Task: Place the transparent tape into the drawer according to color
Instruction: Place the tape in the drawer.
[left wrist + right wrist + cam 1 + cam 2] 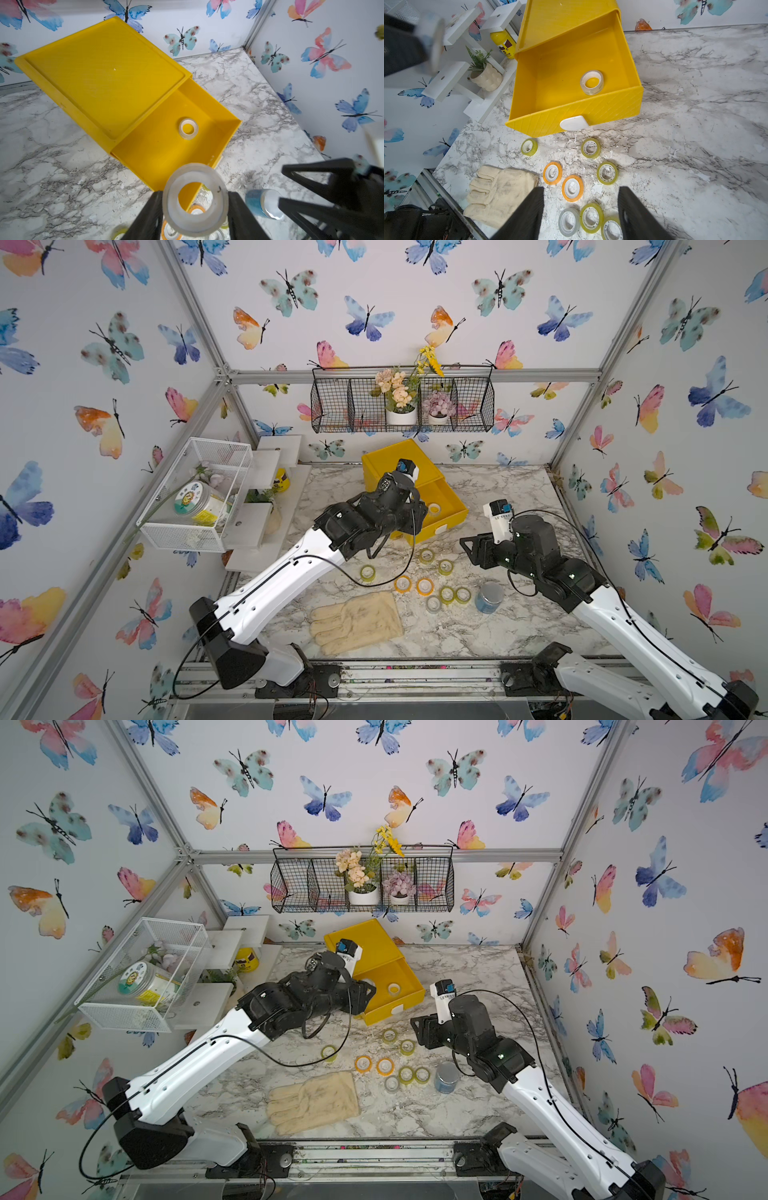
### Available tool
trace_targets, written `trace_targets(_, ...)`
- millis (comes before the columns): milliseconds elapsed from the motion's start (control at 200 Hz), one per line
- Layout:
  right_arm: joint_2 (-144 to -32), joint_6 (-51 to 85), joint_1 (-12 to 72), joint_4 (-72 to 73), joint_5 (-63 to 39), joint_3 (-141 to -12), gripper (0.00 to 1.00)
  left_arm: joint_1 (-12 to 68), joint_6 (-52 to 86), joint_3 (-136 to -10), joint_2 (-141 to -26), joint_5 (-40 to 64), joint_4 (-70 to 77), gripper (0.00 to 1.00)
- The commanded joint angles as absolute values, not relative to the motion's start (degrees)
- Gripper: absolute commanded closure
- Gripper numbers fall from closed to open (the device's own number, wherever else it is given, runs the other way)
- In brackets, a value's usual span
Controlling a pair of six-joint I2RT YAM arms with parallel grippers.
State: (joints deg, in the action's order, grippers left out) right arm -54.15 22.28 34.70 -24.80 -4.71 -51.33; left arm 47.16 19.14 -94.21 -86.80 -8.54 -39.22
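The left claw (194,193) pinches a colourless tape ring (194,174) at the open yellow drawer (230,133) edge, right claw (581,189) spread empty: delivery step, likely needing a reach ahead and release beside the matching ring (188,128).

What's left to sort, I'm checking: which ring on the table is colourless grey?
The grey ring nearest the front edge of the table; all other rings on it are yellow-green or orange.
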Motion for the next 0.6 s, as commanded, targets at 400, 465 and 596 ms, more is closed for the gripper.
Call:
trace_targets(400, -53.35, 23.1, 34.72, -24.7, -3.04, -49.57, 0.38, 44.25, 13.27, -105.11, -106.41, -7.65, -43.47, 0.69)
trace_targets(465, -53.43, 23.12, 34.72, -24.7, -3.24, -49.48, 0.38, 44.27, 13.27, -105.67, -107.25, -7.65, -43.92, 0.65)
trace_targets(596, -53.78, 23.02, 34.72, -24.87, -3.52, -49.56, 0.36, 44.25, 13.27, -106.44, -108.1, -7.83, -44.51, 0.51)
